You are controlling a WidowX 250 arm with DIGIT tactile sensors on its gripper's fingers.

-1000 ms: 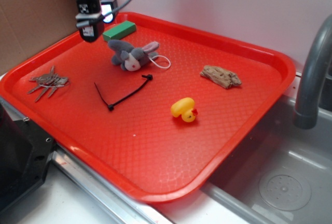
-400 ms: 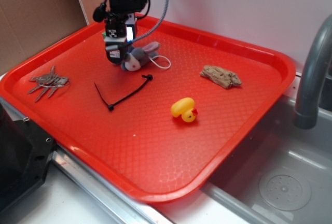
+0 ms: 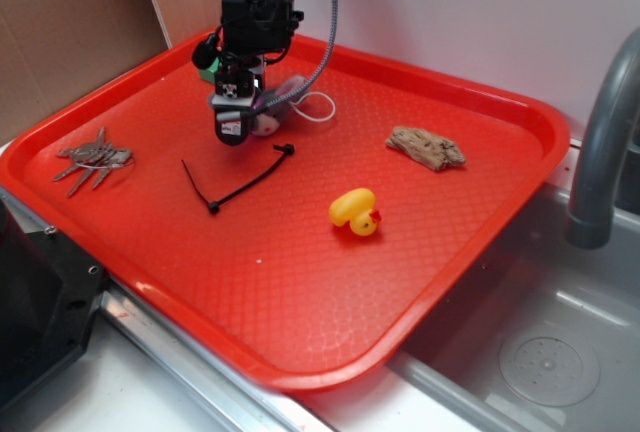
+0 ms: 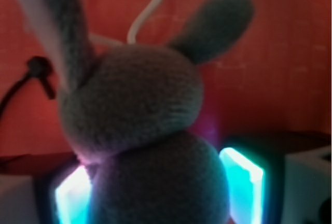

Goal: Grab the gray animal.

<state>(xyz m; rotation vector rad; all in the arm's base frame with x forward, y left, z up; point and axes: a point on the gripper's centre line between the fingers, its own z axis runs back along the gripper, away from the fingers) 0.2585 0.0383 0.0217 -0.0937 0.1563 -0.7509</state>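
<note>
I'm seeing the gripper (image 3: 232,130) sitting low over the red tray (image 3: 300,292), at its far left part, right on top of the gray animal (image 4: 140,146). In the exterior view the arm is hiding most of the toy; only a bit of gray ear and pale snout (image 3: 268,122) is showing beside the gripper, with the white string loop (image 3: 318,107) lying just to its right.

Wrist view is giving the better read: the fingers (image 4: 243,175) are standing apart, one glowing cyan pad on each side of the plush body (glow is spilling onto the fur). The toy is filling the gap between them. Whether the pads are pressing on it I can't tell; the picture is blurry and dark there. Ears are pointing away from the camera, one long ear showing its pink lining at upper left.

A green block (image 3: 208,72) is peeking out behind the gripper. The black zip tie (image 3: 240,184) is lying just in front of it, the yellow duck (image 3: 356,212) and brown wood chunk (image 3: 426,147) well off to the right, the gray spiky metal bundle (image 3: 92,160) near the tray's left edge. A sink faucet (image 3: 600,142) is standing to the tray's right.
</note>
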